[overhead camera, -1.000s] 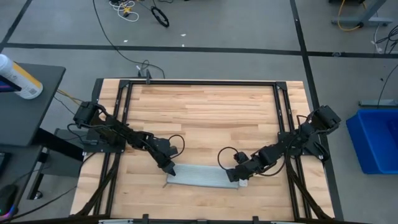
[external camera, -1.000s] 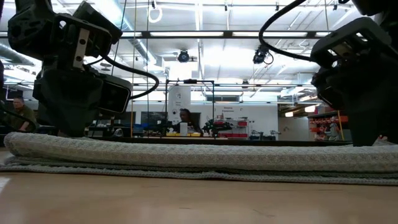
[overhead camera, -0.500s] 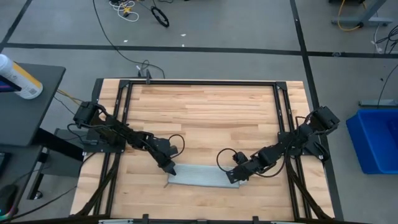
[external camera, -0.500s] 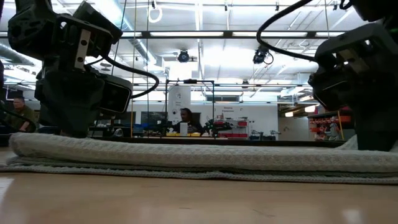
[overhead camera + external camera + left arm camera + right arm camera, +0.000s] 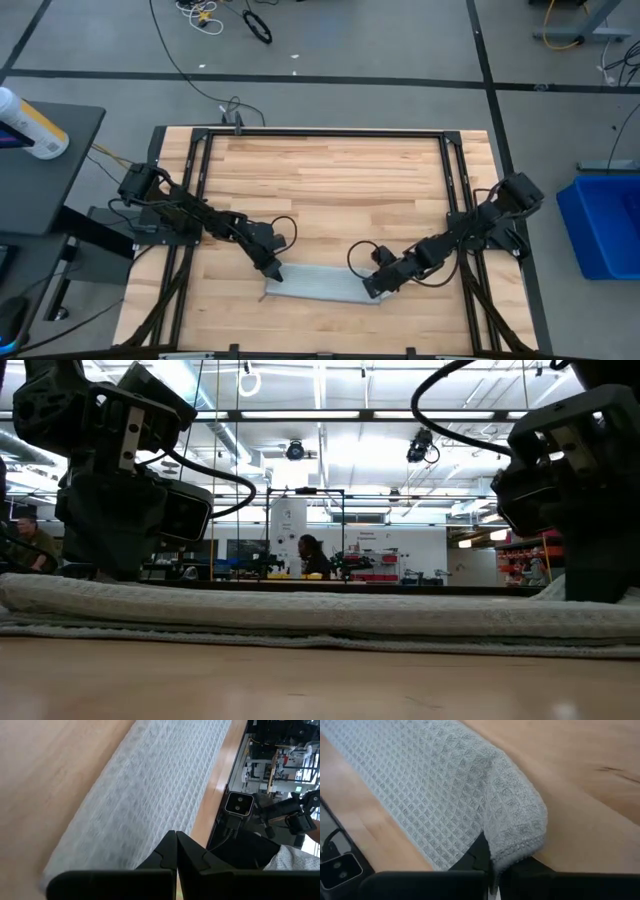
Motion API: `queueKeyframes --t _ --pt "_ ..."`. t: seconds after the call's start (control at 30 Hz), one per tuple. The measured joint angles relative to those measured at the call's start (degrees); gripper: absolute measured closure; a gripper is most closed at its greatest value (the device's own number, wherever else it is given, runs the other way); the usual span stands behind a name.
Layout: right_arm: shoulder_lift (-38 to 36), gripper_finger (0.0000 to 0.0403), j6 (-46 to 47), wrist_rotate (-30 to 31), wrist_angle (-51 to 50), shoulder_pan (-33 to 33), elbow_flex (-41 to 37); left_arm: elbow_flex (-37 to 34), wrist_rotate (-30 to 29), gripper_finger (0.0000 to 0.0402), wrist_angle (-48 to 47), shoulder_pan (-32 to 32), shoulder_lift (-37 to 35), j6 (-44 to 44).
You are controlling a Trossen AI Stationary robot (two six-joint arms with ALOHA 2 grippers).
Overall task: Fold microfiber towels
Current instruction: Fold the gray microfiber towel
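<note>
The light grey-blue microfiber towel (image 5: 320, 285) lies as a long folded strip near the table's front edge, flat on the wood. It fills the low view (image 5: 320, 615) from side to side. My left gripper (image 5: 272, 272) stands shut at the towel's left end, by its far edge. My right gripper (image 5: 374, 288) is shut on the towel's right end, which bulges up a little over the fingers (image 5: 520, 815). My left gripper rests its shut fingertips (image 5: 176, 837) on the towel's top surface (image 5: 150, 805) near the left end, coming slanting down from the far left. Whether any layer is caught between them, I cannot tell. My right gripper pinches the towel's right end at its hemmed edge (image 5: 512, 852) between its two fingers, coming low from the table's right. How many layers it has is hidden. That end is raised slightly off the wood and curls over the fingers; the rest lies flat.
A black metal frame (image 5: 320, 132) runs along the table's far edge and both sides. A blue bin (image 5: 610, 225) stands off the table's right, and a dark side table with a bottle (image 5: 30, 125) off the left. Bare wood (image 5: 330, 190) lies beyond the towel.
My right gripper has shut on the towel's right end and gone a little toward the table's left. That end has come leftward with it and risen slightly, so the strip now reads shorter. The left end has stayed in place.
</note>
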Motion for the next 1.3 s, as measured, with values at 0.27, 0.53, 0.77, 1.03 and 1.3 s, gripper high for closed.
queueKeyframes --t 0.27,0.53,0.77,1.03,1.3 --pt "0.26 0.0392 -2.73 0.01 3.93 0.02 0.04 0.0 0.04 0.0401 -0.02 0.0 0.0 0.2" --pt "0.12 0.0392 -5.75 2.73 7.71 0.02 0.2 0.0 0.08 0.0401 -0.12 0.0 -0.02 0.22" --pt "0.06 0.0392 -7.43 3.41 9.78 0.09 0.22 0.01 0.07 0.0401 -0.17 0.0 -0.02 0.22" --pt "-0.03 0.0392 -9.61 4.48 13.6 0.09 0.22 0.02 -0.46 0.0401 -0.17 0.0 -0.02 -0.04" --pt "-0.09 0.0392 -11.2 6.52 19.2 0.03 0.24 0.02 -0.66 0.0401 -0.17 0.0 -0.02 -0.09"
